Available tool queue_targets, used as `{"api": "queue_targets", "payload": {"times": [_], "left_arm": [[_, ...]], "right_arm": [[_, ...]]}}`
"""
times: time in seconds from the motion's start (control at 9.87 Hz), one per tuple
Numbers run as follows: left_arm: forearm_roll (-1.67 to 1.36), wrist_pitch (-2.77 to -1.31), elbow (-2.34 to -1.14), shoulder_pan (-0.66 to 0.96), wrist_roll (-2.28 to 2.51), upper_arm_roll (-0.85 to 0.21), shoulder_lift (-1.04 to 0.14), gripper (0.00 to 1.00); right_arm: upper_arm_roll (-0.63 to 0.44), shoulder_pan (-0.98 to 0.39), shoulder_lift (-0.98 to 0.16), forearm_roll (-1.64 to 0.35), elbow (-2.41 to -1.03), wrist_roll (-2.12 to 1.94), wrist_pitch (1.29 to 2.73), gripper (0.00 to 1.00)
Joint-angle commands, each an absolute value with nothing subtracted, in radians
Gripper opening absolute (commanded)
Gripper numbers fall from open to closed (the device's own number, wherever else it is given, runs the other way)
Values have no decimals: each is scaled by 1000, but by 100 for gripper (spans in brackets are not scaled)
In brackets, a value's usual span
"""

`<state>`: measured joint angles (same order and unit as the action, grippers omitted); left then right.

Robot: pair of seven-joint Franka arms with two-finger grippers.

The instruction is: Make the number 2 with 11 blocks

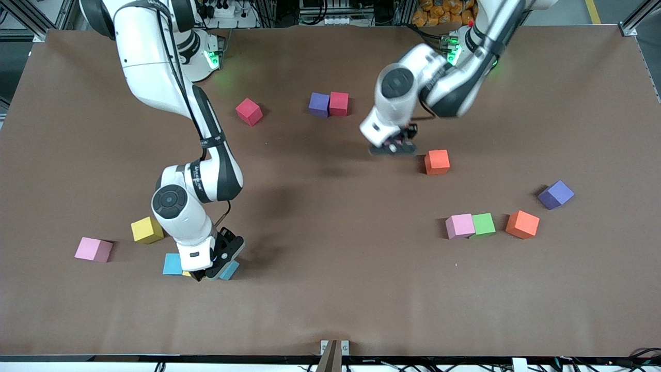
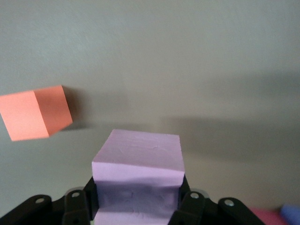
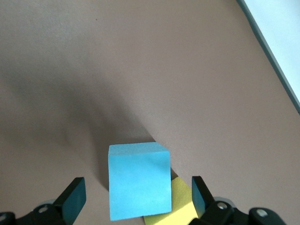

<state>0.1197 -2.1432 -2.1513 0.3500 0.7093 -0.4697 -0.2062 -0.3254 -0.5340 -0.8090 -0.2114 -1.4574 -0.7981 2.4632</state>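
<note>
Blocks lie scattered in the front view; no figure yet. Left wrist view: left gripper (image 2: 137, 206) pinches a pink block (image 2: 138, 180) between its jaws, already lifted. Right wrist view: right gripper (image 3: 138, 197) spread around a light blue block (image 3: 138, 180); closing comes next.

The middle of the table (image 1: 330, 248) lies bare, giving wide passage between the arms. Toward the right arm's end, a yellow block (image 1: 146, 229), a pink block (image 1: 93, 249) and two light blue blocks (image 1: 172, 264) crowd the right gripper (image 1: 214, 268). Near the left gripper (image 1: 395, 147), an orange block (image 1: 437, 161) stands just beside.
</note>
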Motion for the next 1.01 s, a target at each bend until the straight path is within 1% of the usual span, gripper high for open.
{"api": "queue_targets", "payload": {"times": [0.0,0.1,0.3,0.41,0.71,0.81,0.91], "left_arm": [[185,-2143,-2233,281,608,-648,-163,0],[265,-2141,-2252,282,604,-702,-166,0],[305,-2140,-2266,287,533,-782,-182,0],[331,-2140,-2273,282,429,-804,-183,0],[333,-2148,-2276,229,75,-808,-209,0],[324,-2186,-2284,224,54,-808,-219,0],[292,-2280,-2310,222,54,-808,-232,0]], "right_arm": [[-289,-489,-857,-247,-1411,-822,2496,100],[-264,-468,-867,-259,-1411,-824,2499,100],[-250,-453,-887,-262,-1391,-824,2500,100],[-249,-448,-897,-274,-1390,-822,2513,100],[-249,-448,-920,-345,-1373,-822,2510,100],[-249,-449,-923,-345,-1370,-821,2502,94],[-249,-449,-922,-347,-1367,-819,2493,67]]}}
